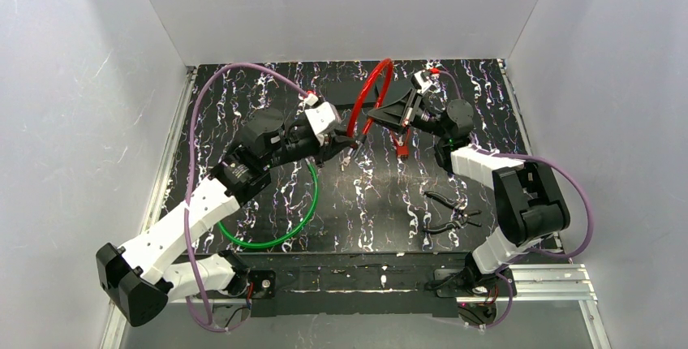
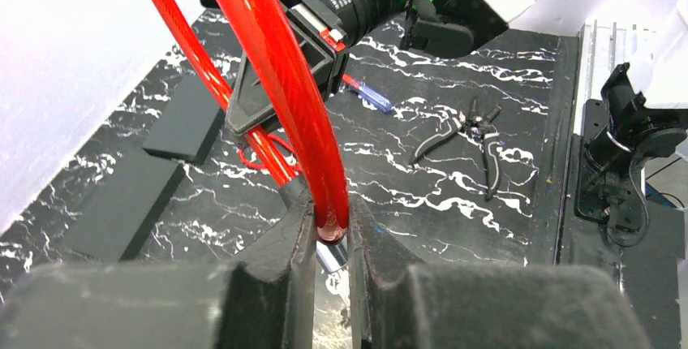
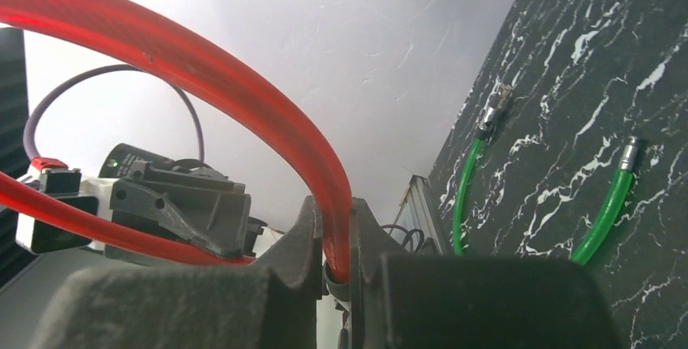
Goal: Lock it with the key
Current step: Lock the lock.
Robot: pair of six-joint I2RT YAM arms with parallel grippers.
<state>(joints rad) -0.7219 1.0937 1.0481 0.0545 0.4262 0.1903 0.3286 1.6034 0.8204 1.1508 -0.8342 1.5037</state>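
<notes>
The left claw (image 2: 331,239) is clamped on the red cable (image 2: 284,81), half hiding its metal tip. The right claw (image 3: 338,247) pinches the same loop, raised above the tabletop (image 1: 381,195). How its ends join is hard to make out. Black marbled surface, white walls (image 1: 341,8).

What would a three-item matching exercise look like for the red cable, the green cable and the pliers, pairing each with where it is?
Things: 1 red cable; 2 green cable; 3 pliers.
Places: A flat on the table, right side; B clamped in the left gripper and right gripper; C flat on the table, left side.
Pairs: 1-B; 2-C; 3-A.
</notes>
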